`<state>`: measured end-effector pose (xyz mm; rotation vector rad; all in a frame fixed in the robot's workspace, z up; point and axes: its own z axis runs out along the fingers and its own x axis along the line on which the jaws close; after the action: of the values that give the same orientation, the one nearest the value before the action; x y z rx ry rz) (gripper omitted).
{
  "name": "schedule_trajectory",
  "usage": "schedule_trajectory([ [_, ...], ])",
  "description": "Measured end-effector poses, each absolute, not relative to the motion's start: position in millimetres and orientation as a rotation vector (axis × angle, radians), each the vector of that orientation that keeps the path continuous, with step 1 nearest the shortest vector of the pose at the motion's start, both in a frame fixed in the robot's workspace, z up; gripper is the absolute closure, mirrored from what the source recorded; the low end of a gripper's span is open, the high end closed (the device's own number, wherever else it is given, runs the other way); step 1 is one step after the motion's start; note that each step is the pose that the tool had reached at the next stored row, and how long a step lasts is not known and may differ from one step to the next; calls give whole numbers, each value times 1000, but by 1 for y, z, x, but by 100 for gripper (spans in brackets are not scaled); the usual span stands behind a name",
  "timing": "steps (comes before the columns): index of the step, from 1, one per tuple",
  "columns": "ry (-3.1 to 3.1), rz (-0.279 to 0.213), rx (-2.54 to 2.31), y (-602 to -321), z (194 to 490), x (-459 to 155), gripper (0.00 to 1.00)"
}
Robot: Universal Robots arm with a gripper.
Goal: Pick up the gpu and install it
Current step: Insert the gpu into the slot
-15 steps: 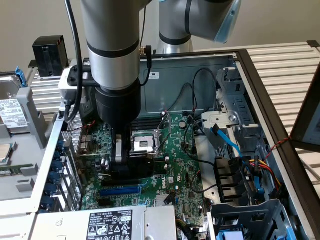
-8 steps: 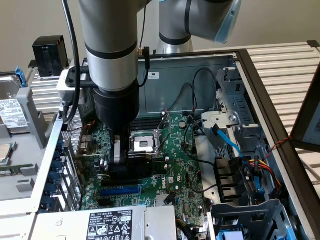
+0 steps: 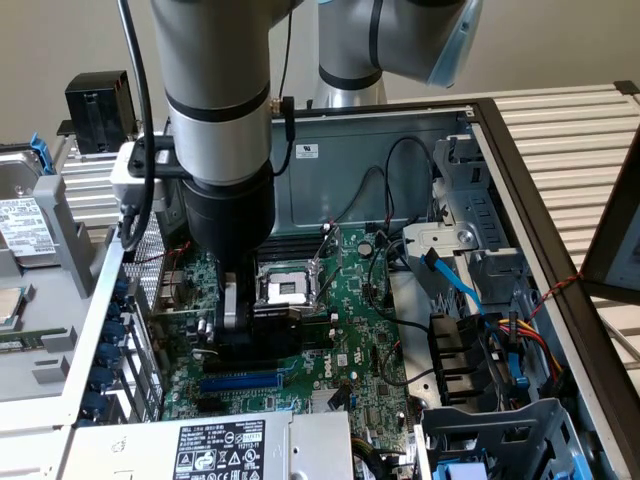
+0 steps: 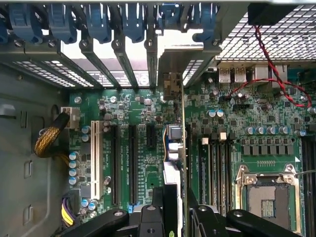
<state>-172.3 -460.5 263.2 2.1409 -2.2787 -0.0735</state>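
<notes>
Green gpu (image 4: 183, 143) edge in gripper (image 4: 182, 198), wrist view, exterior, black cooler (image 3: 272, 328)

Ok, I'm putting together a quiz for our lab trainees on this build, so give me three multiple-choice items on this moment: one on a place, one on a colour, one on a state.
1. Where is the gpu?
A) in the tool, over the motherboard slots
B) lying on a table
C) in a person's hand

2. What colour are the clips along the rear slot openings?
A) red
B) blue
C) yellow

3. How is the CPU socket?
A) under a fan cooler
B) bare
C) taped over

Answers:
1 A, the tool clamps the card on edge above the slots.
2 B, the whole row of clips is blue.
3 B, its contact field lies uncovered inside the metal frame.
</notes>
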Motion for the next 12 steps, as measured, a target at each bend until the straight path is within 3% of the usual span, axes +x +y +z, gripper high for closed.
schedule_trajectory([
  [12,-2297,-39,2158,-461,260,-178,73],
])
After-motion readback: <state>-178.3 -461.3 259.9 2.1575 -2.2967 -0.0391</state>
